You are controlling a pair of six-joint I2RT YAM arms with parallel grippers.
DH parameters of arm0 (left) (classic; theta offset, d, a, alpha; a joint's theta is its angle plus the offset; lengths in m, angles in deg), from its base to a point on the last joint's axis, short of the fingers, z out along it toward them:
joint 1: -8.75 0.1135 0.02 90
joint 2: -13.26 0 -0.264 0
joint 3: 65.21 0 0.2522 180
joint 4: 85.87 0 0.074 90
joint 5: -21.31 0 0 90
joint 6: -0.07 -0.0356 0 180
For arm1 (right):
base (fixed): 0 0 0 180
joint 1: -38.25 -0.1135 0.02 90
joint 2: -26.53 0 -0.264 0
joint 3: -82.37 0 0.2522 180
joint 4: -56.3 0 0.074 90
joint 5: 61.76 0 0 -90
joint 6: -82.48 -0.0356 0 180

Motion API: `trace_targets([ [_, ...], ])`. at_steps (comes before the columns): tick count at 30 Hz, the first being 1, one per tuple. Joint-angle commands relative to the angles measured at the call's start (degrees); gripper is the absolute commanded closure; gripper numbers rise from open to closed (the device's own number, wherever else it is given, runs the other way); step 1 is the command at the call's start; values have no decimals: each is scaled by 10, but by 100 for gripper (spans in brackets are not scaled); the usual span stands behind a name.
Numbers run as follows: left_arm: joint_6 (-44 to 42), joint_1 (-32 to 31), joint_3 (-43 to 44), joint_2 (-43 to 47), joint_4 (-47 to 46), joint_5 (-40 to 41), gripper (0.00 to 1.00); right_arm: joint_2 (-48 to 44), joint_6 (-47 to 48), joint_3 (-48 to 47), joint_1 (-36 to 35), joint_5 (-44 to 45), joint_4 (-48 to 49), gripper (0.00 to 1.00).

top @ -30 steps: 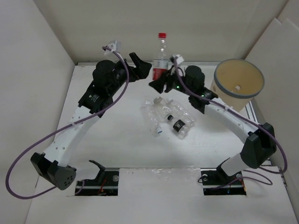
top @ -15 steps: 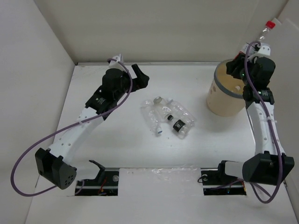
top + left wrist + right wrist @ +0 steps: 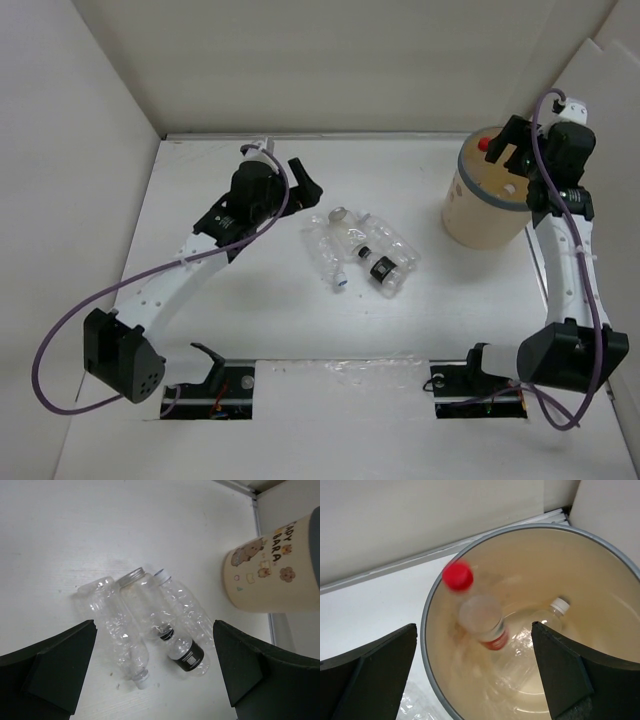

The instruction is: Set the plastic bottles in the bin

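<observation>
The tan bin (image 3: 470, 215) stands at the back right, and the left wrist view shows its side (image 3: 270, 575). My right gripper (image 3: 508, 150) hangs open over its grey rim (image 3: 427, 630). Free below its jaws, the red-capped bottle (image 3: 480, 617) is blurred inside the bin, its cap (image 3: 484, 144) near the rim. A white-capped bottle (image 3: 542, 627) lies on the bin's bottom. Several clear plastic bottles (image 3: 360, 250) lie in a heap mid-table, one with a black label (image 3: 187, 652), one white-capped (image 3: 122, 640). My left gripper (image 3: 305, 182) is open and empty above and left of the heap (image 3: 155, 625).
White walls close the table at the back and on both sides, and the right wall is close behind the bin. A metal rail (image 3: 265, 615) runs along the table's right edge. Both arm bases (image 3: 220, 385) sit at the near edge.
My right arm carried the red-capped bottle from the middle rear to above the bin and opened; the bottle now drops inside. The left gripper moved lower.
</observation>
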Motion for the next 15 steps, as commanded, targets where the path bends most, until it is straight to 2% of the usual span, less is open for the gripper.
trace_targets([
  [1, 24, 0, -16, -10, 23, 8, 0, -24, 4, -33, -18, 53, -16, 0],
  [6, 50, -6, -54, -63, 32, 5, 0, -63, 4, -52, -72, 83, -42, 0],
  [11, 90, -6, -70, -131, 8, 0, 0, -68, 15, -52, -160, 83, -42, 0],
  [15, 96, -6, -56, -184, -3, 15, 0, -80, 15, -12, -201, 88, -17, 0],
])
